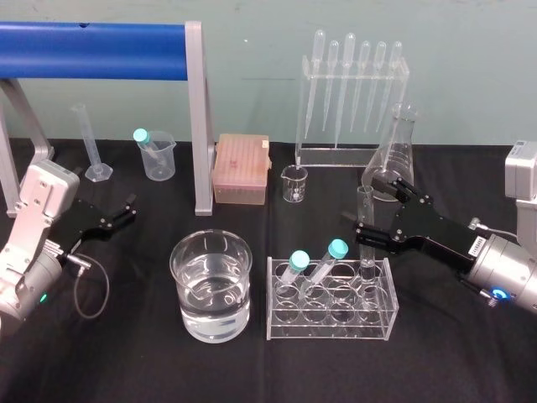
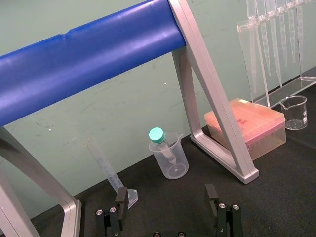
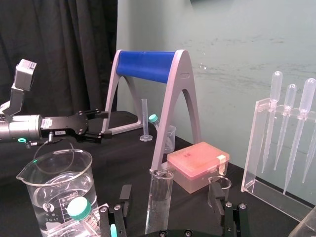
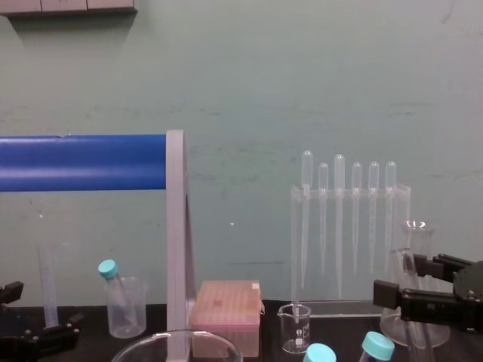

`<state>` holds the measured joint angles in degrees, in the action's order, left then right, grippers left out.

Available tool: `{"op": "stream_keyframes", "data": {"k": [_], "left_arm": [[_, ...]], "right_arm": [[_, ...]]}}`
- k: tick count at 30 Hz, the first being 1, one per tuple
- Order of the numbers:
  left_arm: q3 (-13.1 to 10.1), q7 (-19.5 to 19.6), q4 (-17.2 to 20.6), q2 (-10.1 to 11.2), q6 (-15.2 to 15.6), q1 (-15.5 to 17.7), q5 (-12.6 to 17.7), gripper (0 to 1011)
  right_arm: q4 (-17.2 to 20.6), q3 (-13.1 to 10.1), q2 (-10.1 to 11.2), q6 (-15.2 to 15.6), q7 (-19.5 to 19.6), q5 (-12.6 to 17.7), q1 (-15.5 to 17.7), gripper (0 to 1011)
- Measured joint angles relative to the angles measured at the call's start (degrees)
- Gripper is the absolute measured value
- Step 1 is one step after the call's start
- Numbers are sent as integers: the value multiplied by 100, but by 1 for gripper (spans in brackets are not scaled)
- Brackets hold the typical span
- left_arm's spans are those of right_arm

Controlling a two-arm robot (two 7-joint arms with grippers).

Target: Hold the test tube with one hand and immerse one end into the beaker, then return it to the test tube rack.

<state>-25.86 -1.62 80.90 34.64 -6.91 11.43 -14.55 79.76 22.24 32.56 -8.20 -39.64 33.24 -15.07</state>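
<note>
Test tube rack [image 1: 331,329] holds the test tube [image 1: 366,197] upright, right-end slot; right gripper [image 1: 371,206] astride it, jaws open; uneven closing may tip or crack glass; left gripper [image 1: 126,210] parked, open.

Pipette stand [image 1: 312,156] — pink tip box [image 1: 241,170]

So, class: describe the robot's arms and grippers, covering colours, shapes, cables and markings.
The left arm and right arm are silver-grey, rounded, each with a small green light. The left gripper and right gripper are flat, black, with two thin fingers. A black cable loops beside the left wrist; a white label marks the right gripper.
</note>
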Motion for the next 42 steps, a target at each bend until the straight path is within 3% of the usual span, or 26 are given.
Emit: {"op": "stream_keyframes", "data": {"k": [22,31,42], "left_arm": [[0,0,0,0,0,0,0,1000],[0,0,0,0,0,0,0,1000],[0,0,0,0,0,0,0,1000]], "right_arm": [[3,-1,2,-1,-3,4,1,980],[5,-1,2,-6,-3,5,1,761],[5,-1,2,-10,-6,5,1,392]]}}
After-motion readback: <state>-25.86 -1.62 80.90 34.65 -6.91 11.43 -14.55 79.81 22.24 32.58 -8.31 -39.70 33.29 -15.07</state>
